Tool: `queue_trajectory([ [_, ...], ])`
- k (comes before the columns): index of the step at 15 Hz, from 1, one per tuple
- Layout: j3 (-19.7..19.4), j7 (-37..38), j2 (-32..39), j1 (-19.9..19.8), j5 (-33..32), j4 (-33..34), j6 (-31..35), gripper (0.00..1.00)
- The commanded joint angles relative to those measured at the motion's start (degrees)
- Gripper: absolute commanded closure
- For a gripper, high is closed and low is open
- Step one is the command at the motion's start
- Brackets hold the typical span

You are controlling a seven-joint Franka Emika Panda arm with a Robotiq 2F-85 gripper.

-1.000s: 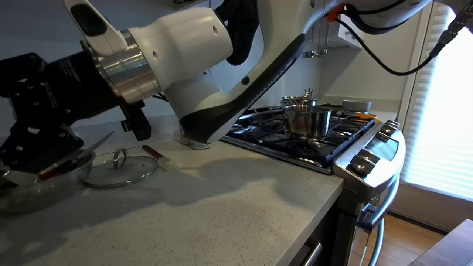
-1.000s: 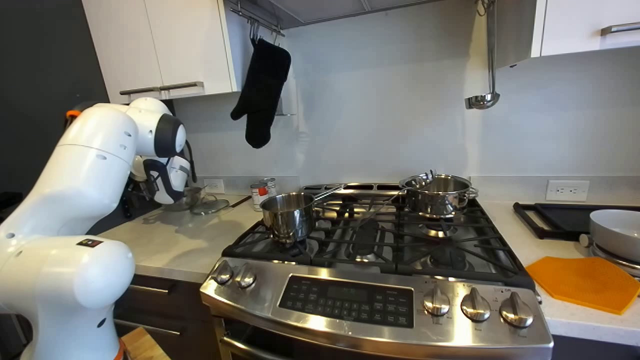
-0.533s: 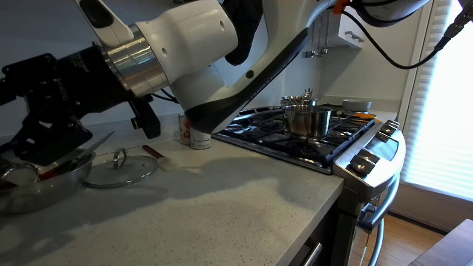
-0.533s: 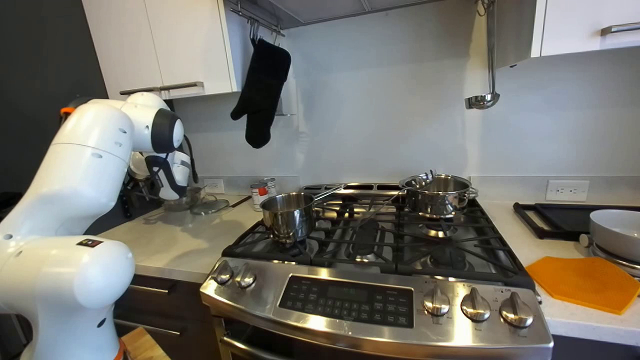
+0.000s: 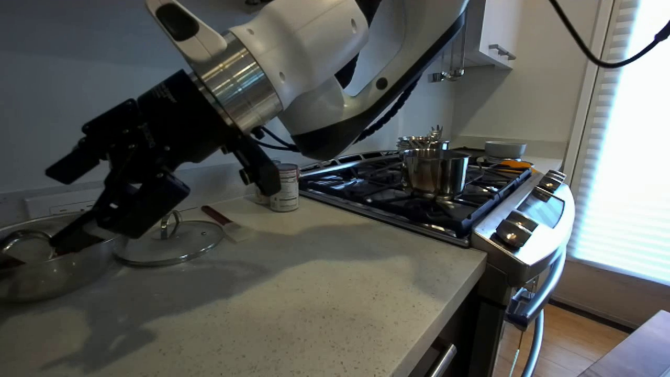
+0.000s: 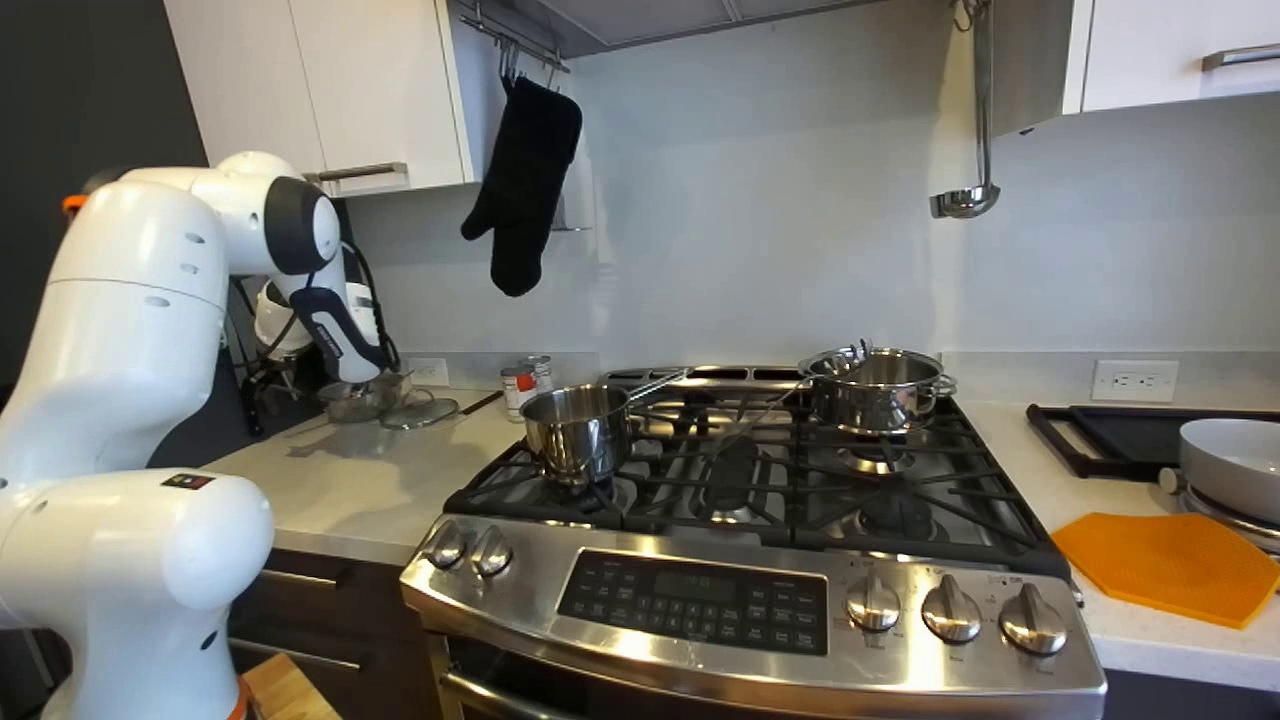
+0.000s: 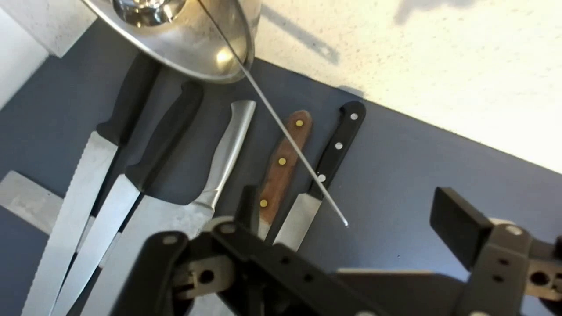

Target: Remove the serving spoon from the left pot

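My gripper point(image 5: 65, 204) is open and empty above the wide shallow metal pan point(image 5: 57, 277) on the counter; in the wrist view its fingers point(image 7: 347, 202) stand wide apart. A long thin grey utensil handle point(image 7: 285, 127) sticks out of that pan point(image 7: 189, 48), its end between the fingers in the picture, apart from both. I cannot tell whether it is the serving spoon. A small shiny steel pot point(image 6: 577, 440) with straight sides, fitting the left pot, stands on the front left burner, also in an exterior view point(image 5: 434, 173). No spoon can be made out in it.
A ladle point(image 7: 149, 11) lies in the pan. Several knives point(image 7: 281, 162) sit against a dark grey surface below the fingers. A glass lid point(image 5: 170, 246), a red-handled spatula point(image 5: 220, 217) and cans point(image 5: 285, 191) are to the pan's right. Another steel pot point(image 6: 870, 408) holds utensils.
My gripper has moved right in an exterior view and tilted down; both fingers now show there, and it covers the blade-like handle seen before. The elbow has shifted left in an exterior view.
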Motion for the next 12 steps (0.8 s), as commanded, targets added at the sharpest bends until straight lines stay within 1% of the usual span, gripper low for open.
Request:
queue_trajectory([
  [1,-10.0,15.4,-10.1,7.6,-8.5,-8.1,-0.7,0.00],
  [3,-15.9,23.7,-12.7,12.8,-15.0,-9.0,0.0,0.00],
  [5,-23.7,32.4,-15.2,19.5,-22.4,-10.0,0.2,0.00],
  [7,-32.8,41.3,-16.4,27.1,-30.5,-10.1,0.1,0.00],
  [10,-46.0,54.4,-15.4,37.9,-41.8,-5.8,2.0,0.00],
  [11,-50.4,55.0,-13.1,40.9,-40.7,-3.4,3.2,0.00],
  [12,-54.9,54.4,-11.2,43.5,-37.8,-1.4,4.3,0.00],
])
